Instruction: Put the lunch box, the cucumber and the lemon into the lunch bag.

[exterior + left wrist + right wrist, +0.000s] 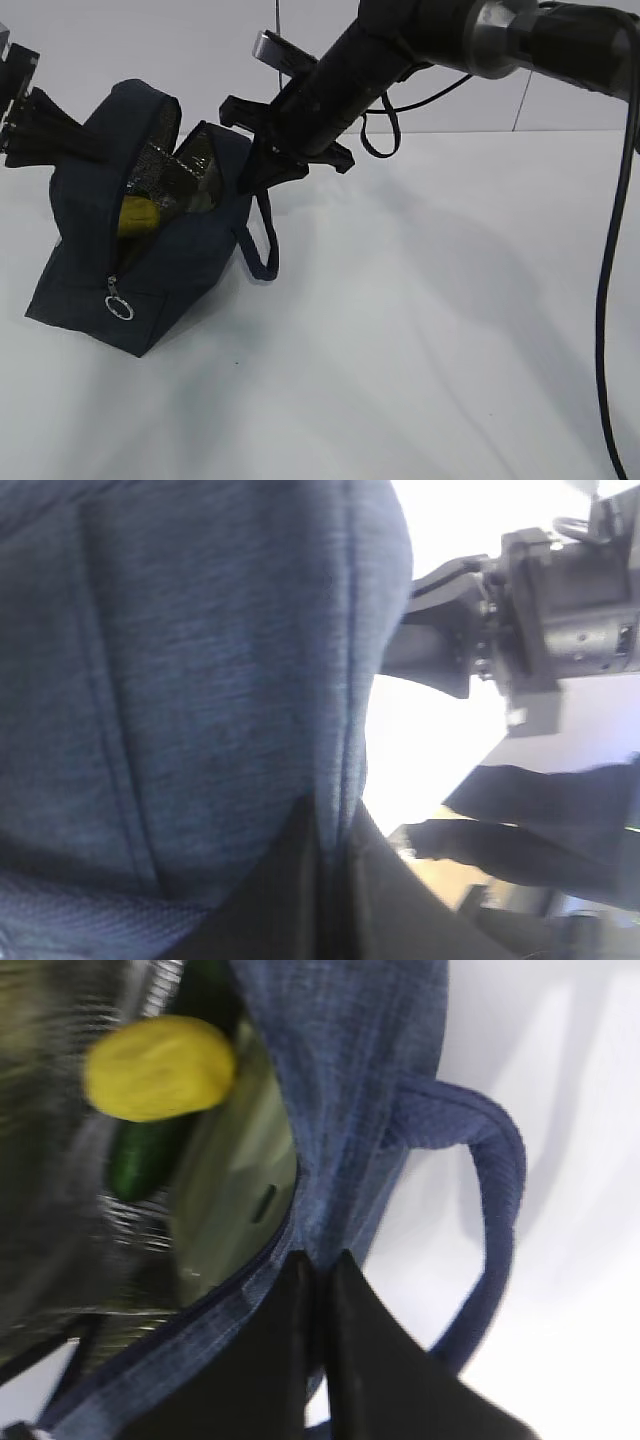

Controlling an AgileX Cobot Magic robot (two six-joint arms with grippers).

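Two grippers hold the lunch bag (pixel 140 260) by opposite edges of its mouth on the white counter (pixel 430 330). Left gripper (pixel 75 140), at 9 o'clock of the bag in the exterior view, has its jaws pressed together on the navy fabric of the bag's flap; its wrist view is filled with that cloth. Right gripper (pixel 320 1290), at 2 o'clock of the bag, has its jaws pressed together, pinching the bag's rim just beside one loop handle (pixel 490 1230). Bag is tilted, mouth open toward 12 o'clock, silver lining showing. Lemon (pixel 160 1067) lies inside the bag, resting on the cucumber (pixel 145 1155), which touches it at 6 o'clock in the right wrist view. Lunch box (pixel 235 1200), with its sage-green lid, lies inside as well, at 4 o'clock of the lemon against the bag's wall. Zipper ring pull (pixel 119 307) hangs at the bag's front corner.
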